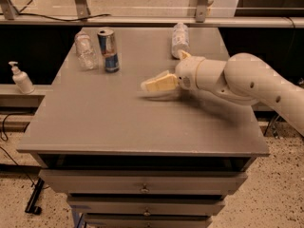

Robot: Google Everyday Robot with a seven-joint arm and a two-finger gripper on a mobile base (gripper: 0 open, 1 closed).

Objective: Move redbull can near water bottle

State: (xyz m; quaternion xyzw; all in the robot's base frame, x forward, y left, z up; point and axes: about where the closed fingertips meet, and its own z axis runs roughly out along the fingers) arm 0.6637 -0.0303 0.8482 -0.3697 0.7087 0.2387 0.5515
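Note:
The redbull can (pixel 109 50) stands upright at the back left of the grey table (pixel 142 122). The clear water bottle (pixel 85 50) stands just left of it, a small gap between them. My gripper (pixel 151 85) is over the middle of the table, to the right of and nearer than the can, well apart from it. It holds nothing. Its cream fingers point left.
A whiter labelled bottle (pixel 179 40) stands at the back right of the table, behind my arm. A white pump dispenser (pixel 20 78) stands on a lower shelf to the left. Drawers sit under the table's front edge.

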